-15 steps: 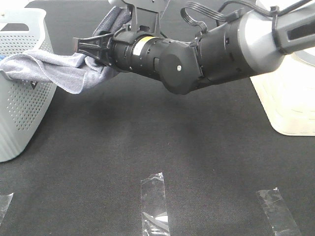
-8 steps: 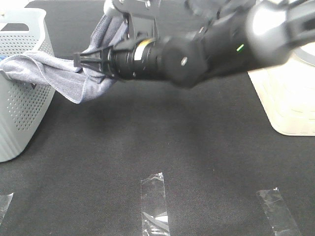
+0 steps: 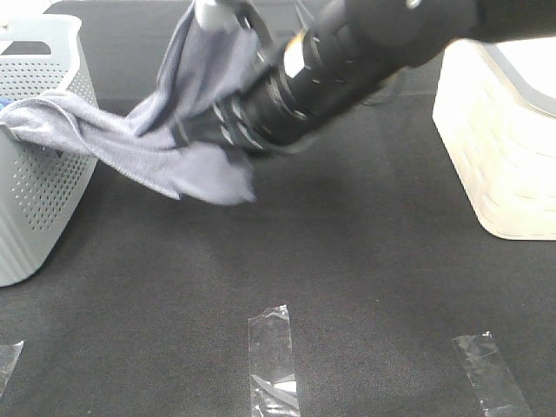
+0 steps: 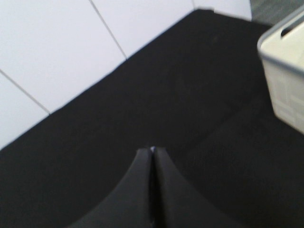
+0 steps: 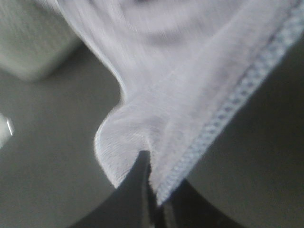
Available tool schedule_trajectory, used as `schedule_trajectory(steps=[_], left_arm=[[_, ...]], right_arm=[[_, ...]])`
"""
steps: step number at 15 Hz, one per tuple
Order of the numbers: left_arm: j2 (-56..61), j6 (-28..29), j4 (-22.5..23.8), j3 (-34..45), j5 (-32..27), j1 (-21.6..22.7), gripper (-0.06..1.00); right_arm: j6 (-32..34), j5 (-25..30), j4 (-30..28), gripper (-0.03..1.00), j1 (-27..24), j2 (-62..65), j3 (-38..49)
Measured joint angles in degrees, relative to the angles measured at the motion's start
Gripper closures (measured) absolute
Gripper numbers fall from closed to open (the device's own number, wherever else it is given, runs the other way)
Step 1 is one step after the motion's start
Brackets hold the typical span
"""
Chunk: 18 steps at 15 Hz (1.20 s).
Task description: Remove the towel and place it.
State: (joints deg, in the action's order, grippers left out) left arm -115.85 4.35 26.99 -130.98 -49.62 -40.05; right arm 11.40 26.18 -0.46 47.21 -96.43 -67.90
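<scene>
the right gripper (image 5: 148,160) is clamping the towel (image 3: 139,148) at its hem. the towel is hanging from the grey basket (image 3: 39,200) rim, upper left of the frame, toward centre top. the left gripper (image 4: 152,152) is sitting clenched, empty.

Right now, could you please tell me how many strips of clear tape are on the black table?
3. One tape strip lies front centre, another front right, and a third is cut off at the front left edge. More may be hidden farther back.
</scene>
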Motion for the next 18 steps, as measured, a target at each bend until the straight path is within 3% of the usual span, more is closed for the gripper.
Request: schedule_trajectory(steps=[3,6,8,10,13,16,18], left_arm=[[0.00,0.00,0.63,0.00,-9.80,0.00,0.94],[0.00,0.86,1.03,0.00,-17.25,0.06,0.94],[-0.29,4.64,0.80,0.00,-18.51,1.20,0.94],[-1.83,6.93,0.11,-0.11,-17.93,4.30,0.94],[-4.18,7.33,-4.47,-0.11,-9.17,8.54,0.94],[-4.58,7.51,-5.50,-0.11,7.68,11.00,0.94],[-4.41,7.51,-4.47,-0.11,21.60,12.20,0.94]], right_arm=[[0.00,12.61,-2.06,0.97,-0.06,2.92,0.00],[2.98,22.80,-9.05,0.97,-0.06,6.53,-0.11],[8.65,26.07,-14.67,0.97,-1.95,7.51,-1.09],[10.03,26.76,-17.88,0.97,-6.99,8.08,-4.07],[9.97,22.12,-19.02,0.97,-17.02,8.14,-11.52],[7.91,9.00,-19.31,0.97,-23.55,8.14,-16.79],[2.86,1.15,-20.68,0.97,-24.69,8.14,-20.00]])
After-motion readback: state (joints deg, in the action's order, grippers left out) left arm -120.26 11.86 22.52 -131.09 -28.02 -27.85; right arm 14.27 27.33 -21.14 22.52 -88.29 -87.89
